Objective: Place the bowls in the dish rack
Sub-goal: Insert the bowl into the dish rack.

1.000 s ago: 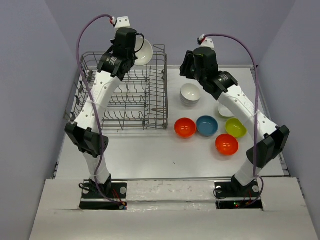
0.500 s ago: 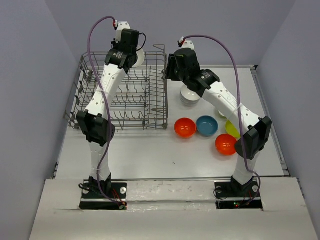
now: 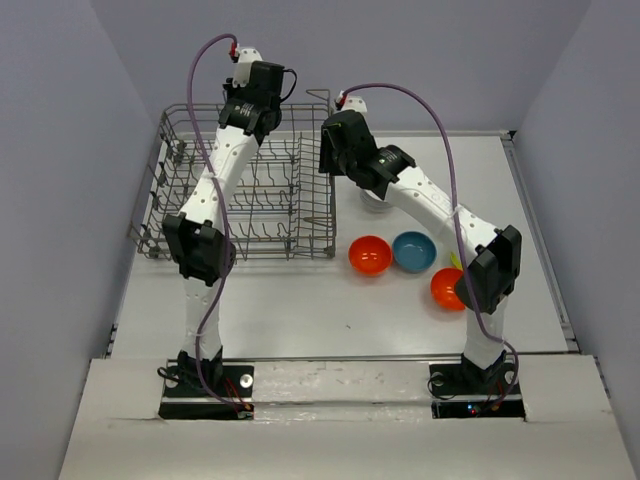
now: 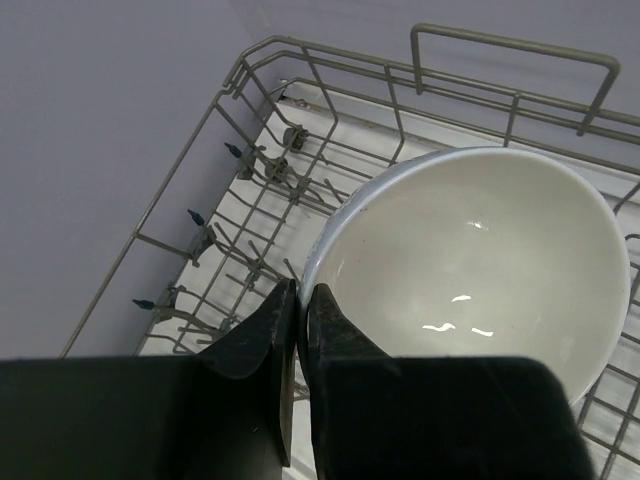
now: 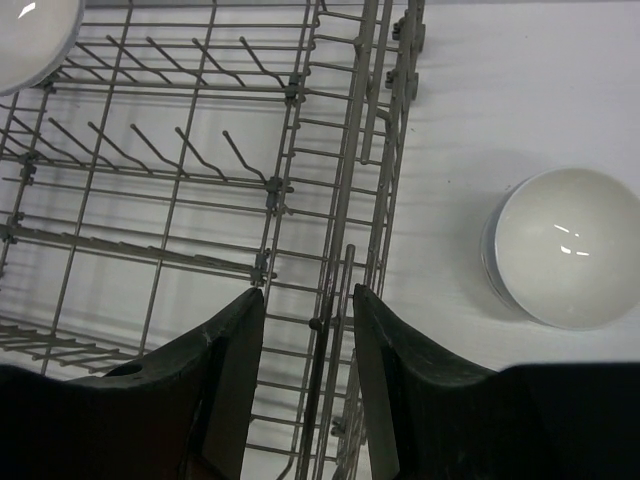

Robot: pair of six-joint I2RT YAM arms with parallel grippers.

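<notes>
White tabletop (image 3: 300, 310) carries the large rectangular grey wire dish rack (image 3: 270, 245), which stands on its left part with upright tines in rows and raised handle loops on the walls.

My left claw (image 4: 300, 300) reaches over the rack's far end. Its jaws are drawn narrow and pinch the rim of a glossy white round bowl (image 4: 480, 260). The bowl hangs tilted inside the rack, above the tines and close to the far wall's handle loop. Whether it touches any wire I cannot tell.

My right claw (image 5: 305, 300) hangs over the rack's right wall with its jaws about half apart and nothing gripped. The wall's wires show in the gap between the jaws, and I cannot tell if the fingers touch them.

On the table just beside the rack's right wall sits a stack of white round bowls (image 5: 560, 260), mouths up. Off the rack's near right corner lie an orange-red round bowl (image 3: 369, 255) and, touching or nearly touching it on the side away from the rack, a blue round bowl (image 3: 413, 251). A second orange-red bowl (image 3: 447, 288) lies farther from the rack and nearer my bases, partly behind my right arm.
</notes>
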